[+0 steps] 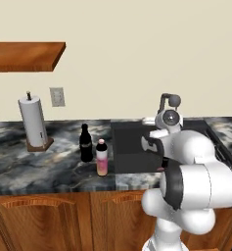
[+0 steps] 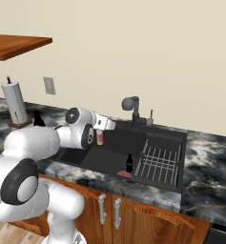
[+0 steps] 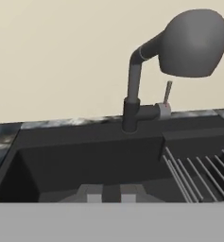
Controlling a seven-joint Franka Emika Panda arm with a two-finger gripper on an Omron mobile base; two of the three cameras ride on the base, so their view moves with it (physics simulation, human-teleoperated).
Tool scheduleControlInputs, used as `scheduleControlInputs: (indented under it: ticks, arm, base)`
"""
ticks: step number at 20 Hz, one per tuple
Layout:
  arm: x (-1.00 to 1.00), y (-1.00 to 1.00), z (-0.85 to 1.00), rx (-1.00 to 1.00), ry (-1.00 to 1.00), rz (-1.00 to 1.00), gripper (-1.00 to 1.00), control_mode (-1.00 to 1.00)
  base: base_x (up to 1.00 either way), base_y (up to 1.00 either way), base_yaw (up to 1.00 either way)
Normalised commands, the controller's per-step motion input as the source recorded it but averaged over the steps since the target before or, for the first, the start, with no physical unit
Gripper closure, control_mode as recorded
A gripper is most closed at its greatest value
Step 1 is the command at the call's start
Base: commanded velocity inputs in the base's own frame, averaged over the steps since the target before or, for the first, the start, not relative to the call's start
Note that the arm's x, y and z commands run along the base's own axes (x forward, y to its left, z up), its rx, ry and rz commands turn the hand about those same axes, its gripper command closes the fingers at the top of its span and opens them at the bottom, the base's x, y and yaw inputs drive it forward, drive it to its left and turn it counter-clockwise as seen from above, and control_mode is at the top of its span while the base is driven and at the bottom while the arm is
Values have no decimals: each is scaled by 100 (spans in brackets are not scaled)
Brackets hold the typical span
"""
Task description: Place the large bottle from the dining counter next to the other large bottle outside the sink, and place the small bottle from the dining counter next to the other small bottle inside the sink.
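Already parked: large bottle [image 1: 102,158] upright on counter [image 1: 44,166], just beside other large bottle [image 1: 86,143]. Gripper [image 3: 108,194] over sink [image 2: 112,147], jaws clenched around small pink bottle. Small dark bottle [image 2: 129,163] upright in basin, toward 5 o'clock of hand in right base view.

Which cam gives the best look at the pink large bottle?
Left base view: the large bottle stands unobstructed on the counter beside the other large bottle. In the right base view the arm hides most of it. The hand view faces the sink.

The arm [image 2: 81,131] hides most of the large bottle [image 2: 100,138] — only its top shows.
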Motion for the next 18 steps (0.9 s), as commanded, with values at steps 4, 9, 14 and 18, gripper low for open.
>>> scheduleControlInputs:
  ticks: [4, 9, 14, 18]
  arm:
    - [1, 3, -40, 0, -1, 0, 100, -100]
    - [0, 0, -34, -4, -7, 0, 100, -100]
    - [0, 0, -29, -1, -9, 0, 100, -100]
    - [7, 0, -38, 0, -3, 0, 100, -100]
  base:
    - [0, 0, 0]
    - [0, 0, 0]
    - [0, 0, 0]
    - [0, 0, 0]
